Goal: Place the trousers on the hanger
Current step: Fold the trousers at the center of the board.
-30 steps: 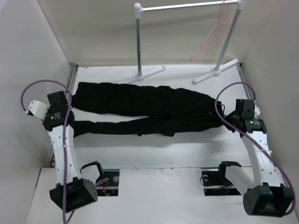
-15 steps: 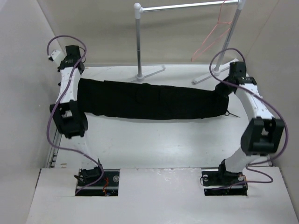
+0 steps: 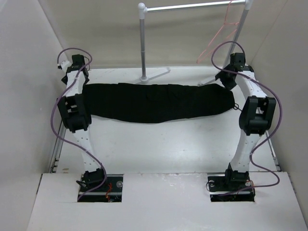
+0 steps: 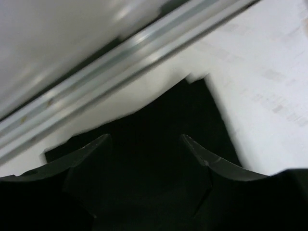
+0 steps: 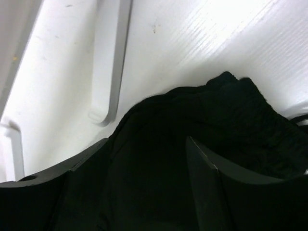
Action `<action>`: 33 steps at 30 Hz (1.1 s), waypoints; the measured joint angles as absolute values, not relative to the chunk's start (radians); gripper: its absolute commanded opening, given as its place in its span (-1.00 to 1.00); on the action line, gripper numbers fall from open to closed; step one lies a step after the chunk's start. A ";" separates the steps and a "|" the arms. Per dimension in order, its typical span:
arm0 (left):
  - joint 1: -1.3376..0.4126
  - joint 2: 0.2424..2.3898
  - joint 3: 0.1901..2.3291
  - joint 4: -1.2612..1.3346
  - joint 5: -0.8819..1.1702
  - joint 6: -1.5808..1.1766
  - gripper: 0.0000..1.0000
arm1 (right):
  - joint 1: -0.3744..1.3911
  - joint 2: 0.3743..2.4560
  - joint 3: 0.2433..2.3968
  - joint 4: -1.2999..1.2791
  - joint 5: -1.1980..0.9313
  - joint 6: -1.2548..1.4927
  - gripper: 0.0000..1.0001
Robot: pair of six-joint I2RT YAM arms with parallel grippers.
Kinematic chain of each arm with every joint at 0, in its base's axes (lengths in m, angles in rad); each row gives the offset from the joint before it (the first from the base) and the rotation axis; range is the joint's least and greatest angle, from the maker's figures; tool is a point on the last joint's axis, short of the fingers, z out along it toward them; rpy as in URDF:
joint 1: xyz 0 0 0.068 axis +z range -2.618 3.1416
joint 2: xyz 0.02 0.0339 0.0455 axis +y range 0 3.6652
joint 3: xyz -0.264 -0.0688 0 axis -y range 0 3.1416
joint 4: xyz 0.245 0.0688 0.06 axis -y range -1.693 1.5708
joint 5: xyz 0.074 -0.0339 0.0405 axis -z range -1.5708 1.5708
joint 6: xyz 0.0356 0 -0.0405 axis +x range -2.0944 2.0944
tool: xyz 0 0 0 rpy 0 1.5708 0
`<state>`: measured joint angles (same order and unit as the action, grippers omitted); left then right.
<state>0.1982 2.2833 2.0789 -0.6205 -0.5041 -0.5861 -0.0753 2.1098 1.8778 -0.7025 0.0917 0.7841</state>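
Both arms have swung farther up the overhead view at the two ends of the trousers [image 3: 159, 102] within the last second. The garment lay then with its legs spread apart and now forms one folded black band across the middle of the frame. In the last half second its right end has crept upward toward the rail's foot.

Behind the band, the white and metal clothes rail [image 3: 192, 6] runs along the top of the overhead view, its two posts coming down to flat feet on the white table [image 3: 163, 149]. The pink-red hanger [image 3: 219, 41] hangs from the rail in the upper right, well apart from the cloth. The right-hand foot [image 5: 113, 57] lies just beside the gathered fabric in the right wrist view. A metal channel [image 4: 125, 53] crosses the upper part of the left wrist view, near the cloth's edge.

The left gripper [image 3: 81, 84] sits over the band's left end and the right gripper [image 3: 225, 83] over its right end. Each wrist view shows dark fingers [image 4: 91, 149] [image 5: 202, 159] with black cloth bunched between them, but both pairs of jaws are open.

The band sags slightly along its lower edge, with a drawstring [image 3: 236, 107] trailing at the right end.
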 measured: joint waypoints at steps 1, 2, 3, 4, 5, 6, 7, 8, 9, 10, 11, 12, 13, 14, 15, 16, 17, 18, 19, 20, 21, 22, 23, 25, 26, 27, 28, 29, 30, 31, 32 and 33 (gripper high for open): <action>0.202 2.222 1.981 -0.608 -0.496 -0.595 0.11 | -0.073 2.058 1.812 -0.679 0.096 0.781 0.17; 0.207 2.152 1.875 -0.596 -0.484 -0.609 0.11 | -0.069 1.996 1.735 -0.654 0.098 0.780 -0.09; 0.212 2.074 1.765 -0.582 -0.468 -0.628 0.11 | -0.064 1.917 1.641 -0.630 0.097 0.780 -0.45; 0.217 2.002 1.667 -0.567 -0.450 -0.648 0.12 | -0.056 1.842 1.552 -0.607 0.097 0.782 -0.66; 0.222 1.921 1.565 -0.553 -0.424 -0.675 0.13 | -0.047 1.760 1.462 -0.587 0.096 0.789 -0.74; 0.228 1.844 1.470 -0.534 -0.397 -0.704 0.14 | -0.038 1.681 1.378 -0.567 0.089 0.801 -0.75; 0.234 1.775 1.386 -0.508 -0.363 -0.733 0.16 | -0.031 1.620 1.309 -0.548 0.081 0.812 -0.72; 0.242 1.718 1.314 -0.482 -0.329 -0.760 0.19 | -0.023 1.561 1.240 -0.525 0.070 0.822 -0.61; 0.249 1.679 1.260 -0.457 -0.299 -0.782 0.23 | -0.017 1.516 1.181 -0.505 0.062 0.834 -0.41; 0.258 1.650 1.209 -0.427 -0.267 -0.805 0.29 | -0.016 1.486 1.132 -0.488 0.056 0.847 -0.22; 0.269 1.636 1.167 -0.393 -0.235 -0.828 0.34 | -0.019 1.465 1.084 -0.475 0.051 0.859 -0.05; 0.278 1.633 1.131 -0.361 -0.206 -0.848 0.38 | -0.028 1.456 1.048 -0.463 0.049 0.871 0.10; 0.287 1.637 1.103 -0.335 -0.181 -0.863 0.40 | -0.043 1.453 1.015 -0.455 0.045 0.883 0.20; 0.297 1.648 1.076 -0.307 -0.155 -0.877 0.40 | -0.064 1.457 0.991 -0.450 0.044 0.890 0.25; 0.306 1.662 1.055 -0.284 -0.133 -0.889 0.40 | -0.087 1.465 0.974 -0.443 0.041 0.895 0.29; 0.313 1.678 1.040 -0.263 -0.114 -0.898 0.40 | -0.112 1.478 0.965 -0.437 0.040 0.900 0.31; 0.317 1.694 1.036 -0.248 -0.101 -0.904 0.40 | -0.133 1.494 0.964 -0.433 0.038 0.907 0.31; 0.323 1.713 1.034 -0.229 -0.091 -0.910 0.40 | -0.155 1.514 0.964 -0.420 0.039 0.911 0.32; 0.327 1.729 1.034 -0.208 -0.082 -0.915 0.39 | -0.169 1.533 0.964 -0.402 0.040 0.915 0.33; 0.328 1.737 1.037 -0.193 -0.077 -0.920 0.38 | -0.179 1.557 0.965 -0.384 0.041 0.917 0.32; 0.329 1.739 1.037 -0.173 -0.072 -0.923 0.35 | -0.186 1.585 0.969 -0.370 0.041 0.917 0.30; 0.329 1.746 1.041 -0.160 -0.071 -0.927 0.33 | -0.192 1.616 0.975 -0.358 0.039 0.918 0.27; 0.329 1.757 1.045 -0.148 -0.071 -0.928 0.30 | -0.197 1.646 0.982 -0.347 0.038 0.920 0.24; 0.329 1.777 1.062 -0.130 -0.072 -0.934 0.13 | -0.203 1.703 0.996 -0.326 0.033 0.922 0.03; 0.329 1.791 1.072 -0.119 -0.072 -0.936 0.01 | -0.206 1.719 1.012 -0.322 0.027 0.926 -0.15; 0.328 1.804 1.082 -0.109 -0.074 -0.939 -0.17 | -0.210 1.731 1.026 -0.310 0.027 0.928 -0.34; 0.328 1.819 1.091 -0.098 -0.080 -0.943 -0.39 | -0.212 1.745 1.042 -0.304 0.026 0.932 -0.54; 0.328 1.831 1.098 -0.091 -0.083 -0.948 -0.58 | -0.217 1.757 1.054 -0.299 0.026 0.936 -0.68; 0.328 1.842 1.103 -0.086 -0.089 -0.949 -0.71 | -0.220 1.763 1.060 -0.295 0.026 0.940 -0.79; 0.328 1.850 1.107 -0.085 -0.094 -0.950 -0.80 | -0.223 1.766 1.061 -0.293 0.026 0.944 -0.84; 0.328 1.851 1.108 -0.085 -0.101 -0.949 -0.85 | -0.228 1.766 1.061 -0.296 0.026 0.947 -0.89; 0.327 1.851 1.108 -0.090 -0.110 -0.948 -0.89 | -0.235 1.765 1.061 -0.298 0.027 0.950 -0.93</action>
